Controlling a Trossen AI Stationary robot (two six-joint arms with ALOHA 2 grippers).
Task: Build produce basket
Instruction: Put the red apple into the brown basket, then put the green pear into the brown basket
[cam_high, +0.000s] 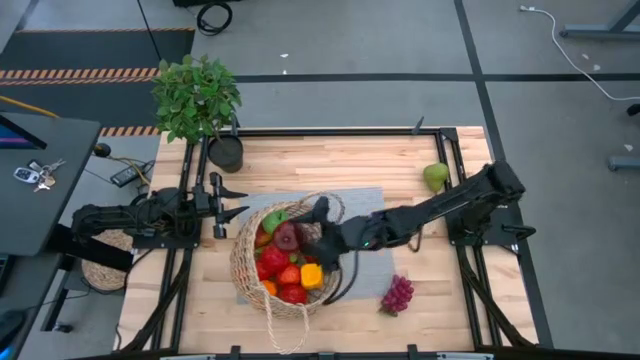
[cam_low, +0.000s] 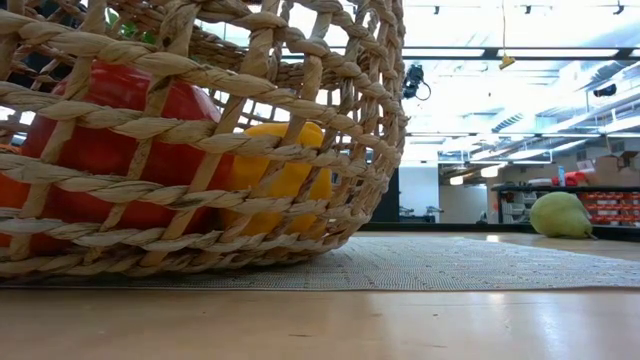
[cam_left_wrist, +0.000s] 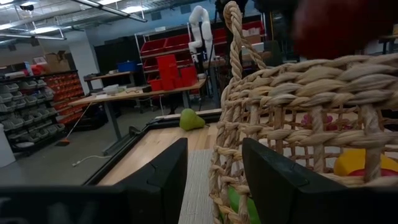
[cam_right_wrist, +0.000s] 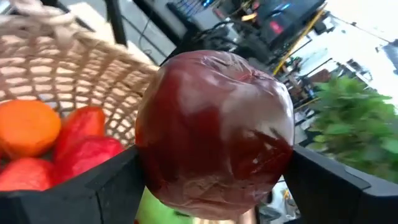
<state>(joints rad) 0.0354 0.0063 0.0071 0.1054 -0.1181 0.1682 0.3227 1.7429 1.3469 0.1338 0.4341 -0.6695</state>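
The woven basket (cam_high: 262, 262) stands on a grey mat (cam_high: 366, 200) at the table's middle. It holds red, orange, yellow and green produce (cam_high: 290, 275). My right gripper (cam_high: 300, 238) reaches in from the table's right and is shut on a dark red apple (cam_high: 287, 237) above the basket's far half. In the low view, a red pepper (cam_low: 110, 130) and a yellow one (cam_low: 285, 170) show through the basket's weave. My left gripper (cam_high: 228, 202) waits open at the table's left, with the basket's wall (cam_left_wrist: 298, 93) just ahead of its fingers. My right gripper pinches the dark red apple (cam_right_wrist: 214, 124) between its two fingers, one on each of two opposite sides (cam_right_wrist: 149, 162). The fingers come nearly level from the table's right. The apple is lifted clear, above the produce in the basket (cam_right_wrist: 37, 56).
A green pear (cam_high: 435, 177) lies near the table's far right. Purple grapes (cam_high: 397, 293) lie on the mat's near right corner. A leafy potted plant (cam_high: 197, 95) in a black pot (cam_high: 226, 153) stands at the far left corner.
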